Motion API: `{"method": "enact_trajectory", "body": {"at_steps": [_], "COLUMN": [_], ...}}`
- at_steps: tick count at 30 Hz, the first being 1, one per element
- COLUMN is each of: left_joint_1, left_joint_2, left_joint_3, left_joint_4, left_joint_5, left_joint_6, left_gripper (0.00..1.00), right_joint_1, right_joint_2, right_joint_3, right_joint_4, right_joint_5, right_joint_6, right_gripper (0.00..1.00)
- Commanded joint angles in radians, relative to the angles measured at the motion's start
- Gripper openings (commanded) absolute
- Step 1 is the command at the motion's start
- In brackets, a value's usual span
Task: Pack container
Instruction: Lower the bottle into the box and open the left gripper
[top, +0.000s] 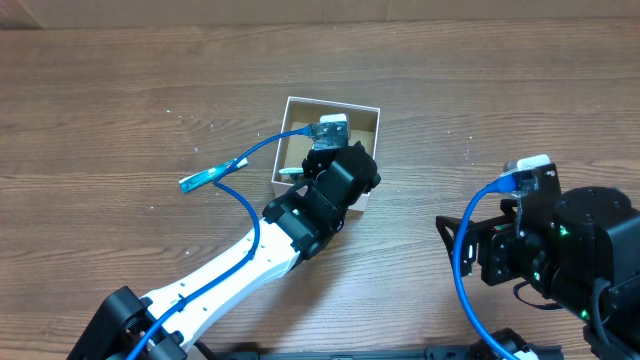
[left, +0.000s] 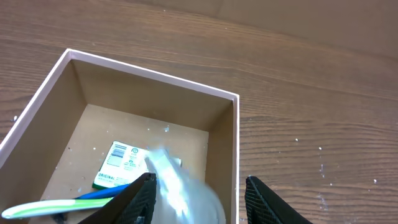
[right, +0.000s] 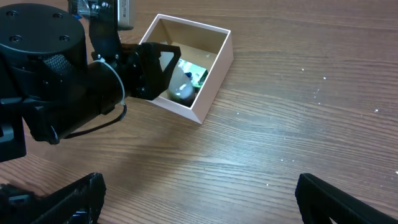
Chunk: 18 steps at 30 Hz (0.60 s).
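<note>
Wooden table (top: 150, 100) fills the overhead view. Right arm (top: 570, 250) is at 4 o'clock, well apart from the box; left arm (top: 240, 265) reaches in from 7 o'clock toward the centre.

The container (top: 330, 102), square with white walls and a brown interior, stands upright on the table just toward 12 o'clock from the centre; the left arm's head overhangs its 5 o'clock corner.

Right gripper (right: 199, 186): jaws wide apart, nothing between them, held over bare wood.

Left gripper (left: 202, 199): positioned above the container's interior, jaws apart. A blurred white object (left: 180, 186) lies between them, close against the finger on the 9 o'clock side, with a clear gap to the other finger; its identity cannot be told.

On the container floor, toward 7 o'clock in the left wrist view: a slim green-and-blue item (left: 62, 204), lying flat; just beside it, toward 1 o'clock, a small green-and-white packet (left: 121, 163), printed side up.
</note>
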Motion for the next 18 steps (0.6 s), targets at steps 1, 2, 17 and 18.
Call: {"method": "enact_trajectory", "body": {"at_steps": [1,2,17,18], "left_joint_1": [-0.007,-0.007,-0.006,-0.006], "left_joint_2": [-0.006,-0.006,-0.135,-0.164], "left_joint_3": [0.023,0.023,0.023,0.023], "left_joint_4": [0.003,0.003,0.089,0.089], "left_joint_5": [-0.002,-0.002,-0.048,-0.062], "left_joint_6": [0.051,0.054,0.284,0.308], "left_gripper": [0.49,0.48,0.59,0.6], "right_joint_1": [0.002,0.002,0.002,0.002], "right_joint_2": [-0.001,-0.001,-0.001,-0.001], "right_joint_3": [0.0,0.0,0.0,0.0], "right_joint_4": [0.005,0.005,0.005,0.005], "right_joint_5": [0.009,0.01,0.009,0.01], "right_joint_6": [0.004,0.004,0.004,0.004], "right_gripper": [1.0,1.0,1.0,1.0]}}
